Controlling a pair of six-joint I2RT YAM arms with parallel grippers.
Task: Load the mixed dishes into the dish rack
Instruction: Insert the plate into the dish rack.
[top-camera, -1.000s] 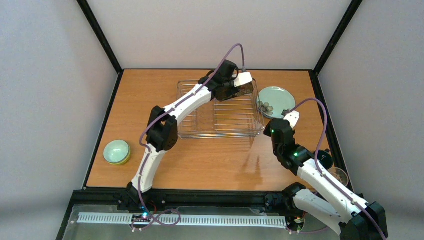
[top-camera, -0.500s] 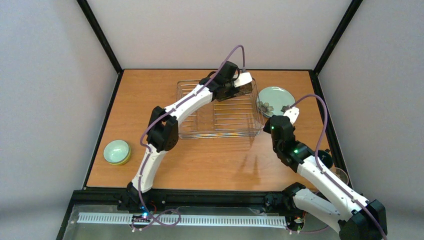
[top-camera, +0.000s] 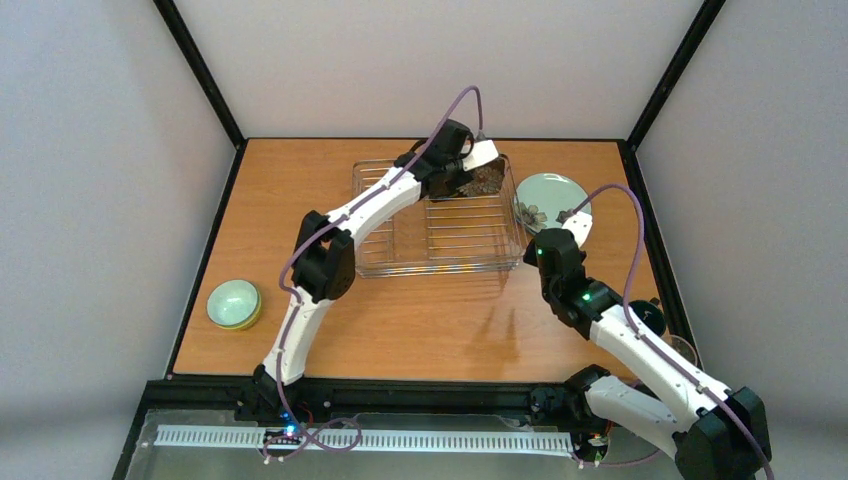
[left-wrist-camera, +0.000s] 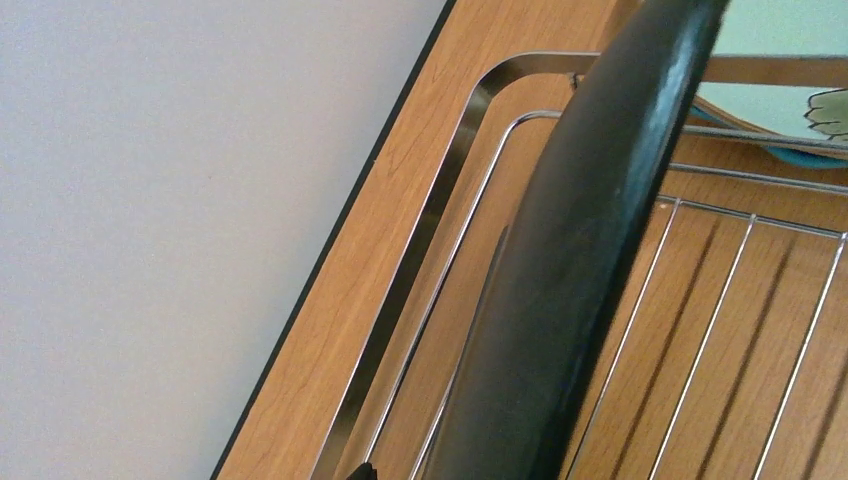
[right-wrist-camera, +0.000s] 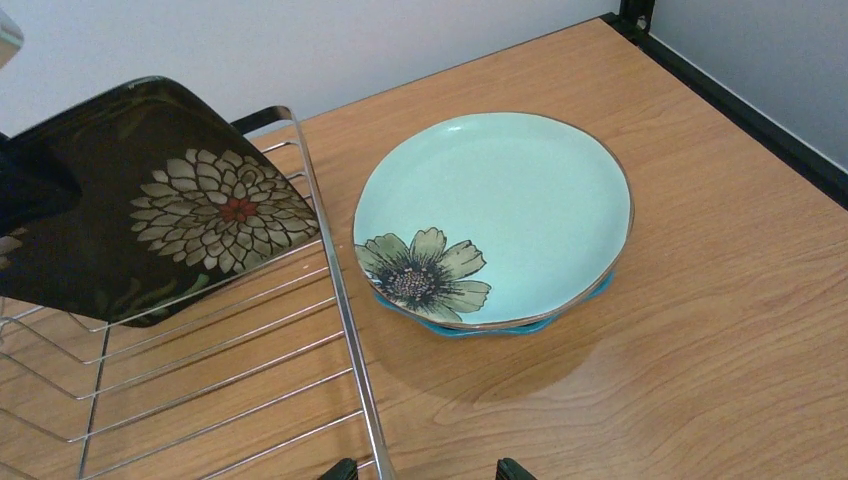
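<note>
My left gripper (top-camera: 478, 168) is shut on the black square floral plate (top-camera: 488, 178) and holds it tilted on edge over the far right corner of the dish rack (top-camera: 440, 262). The plate's dark edge fills the left wrist view (left-wrist-camera: 570, 260). Its flower face shows in the right wrist view (right-wrist-camera: 190, 205). The pale mint plate (right-wrist-camera: 500, 200) lies on the blue plate (right-wrist-camera: 520, 326), right of the rack rim (right-wrist-camera: 338, 290). My right gripper (right-wrist-camera: 420, 472) is open and empty, low over the table just short of these plates (top-camera: 552, 195).
A mint bowl nested in a yellow-green bowl (top-camera: 235, 303) sits at the near left. A clear glass cup (top-camera: 682, 350) stands at the near right edge behind my right arm. Black frame rails border the table.
My left gripper has shifted the black plate slightly farther into the rack's back corner. My right gripper has moved forward and left, closer to the mint plate.
</note>
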